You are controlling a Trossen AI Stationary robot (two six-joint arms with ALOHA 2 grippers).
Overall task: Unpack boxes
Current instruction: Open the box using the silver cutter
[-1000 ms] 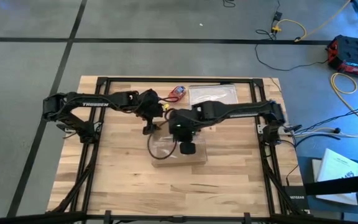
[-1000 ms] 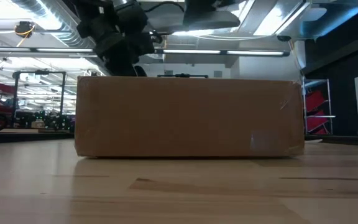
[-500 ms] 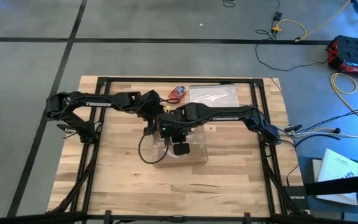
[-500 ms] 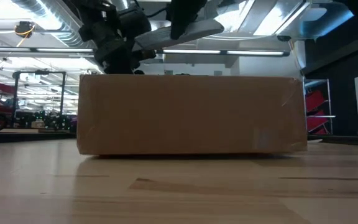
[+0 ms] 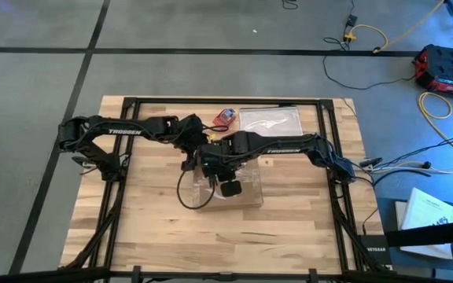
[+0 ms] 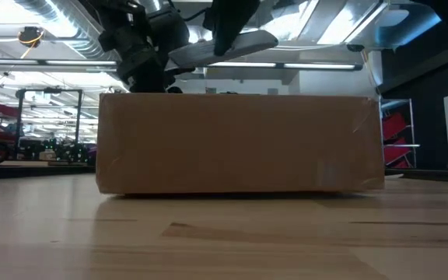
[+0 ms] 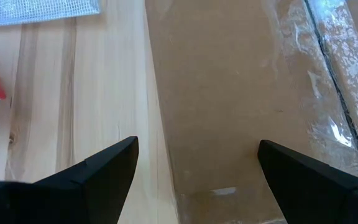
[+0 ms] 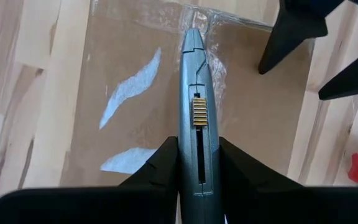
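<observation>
The shallow brown cardboard box [image 5: 228,191] lies flat on the wooden table [image 5: 305,228], with shiny clear tape along its top seam [image 7: 334,81]. In the low view its near wall [image 6: 239,144] fills the middle. My right gripper [image 8: 197,163] hangs over the box top, shut on a dark grey utility knife [image 8: 194,99]. The knife's tip [image 8: 191,34] is over the taped seam near the box's edge; whether it touches, I cannot tell. My left gripper [image 7: 194,158] stands open at the box's far left part, one finger over the table and one over the box top. My right gripper pinches the knife's handle [image 8: 197,155] between its two fingers [image 8: 160,162], on the handle's two flat sides. The fingers come steeply from above and lie along the knife. The knife juts out past the fingertips toward the box top, its slider facing the wrist camera.
A clear silvery plastic bag [image 5: 270,119] and a small red-and-blue object [image 5: 226,115] lie on the table's far side behind the box. Both arms cross closely over the box's left half. Bare wood lies along the near edge and at the right.
My right gripper has moved toward the table's left edge and a little down over the box, rolling its wrist, with the knife kept in its hold. My left gripper has stayed open in place.
</observation>
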